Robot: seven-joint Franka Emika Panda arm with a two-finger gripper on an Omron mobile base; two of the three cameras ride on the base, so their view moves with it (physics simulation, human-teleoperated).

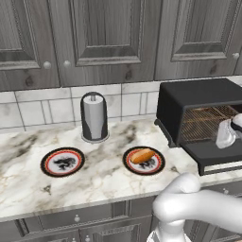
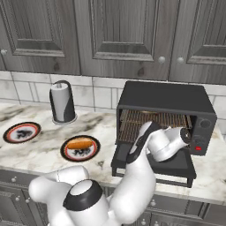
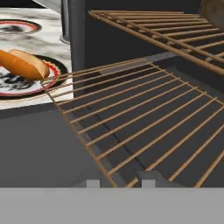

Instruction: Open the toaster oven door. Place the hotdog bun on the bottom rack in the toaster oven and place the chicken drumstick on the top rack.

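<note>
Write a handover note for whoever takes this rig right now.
Gripper: jaws open at the front edge of the bottom rack, holding nothing.
Toaster oven door: open, lying flat.
Hotdog bun: on its plate on the counter.
Chicken drumstick: a brown lump on the top rack, probably it.
Left: put the bun on the bottom rack.

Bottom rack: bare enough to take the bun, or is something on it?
The bottom rack is bare wire across its visible span, between the open toaster oven door and the top rack. It is tight at the front edge, where the gripper sits open. The hotdog bun waits on its plate.
</note>
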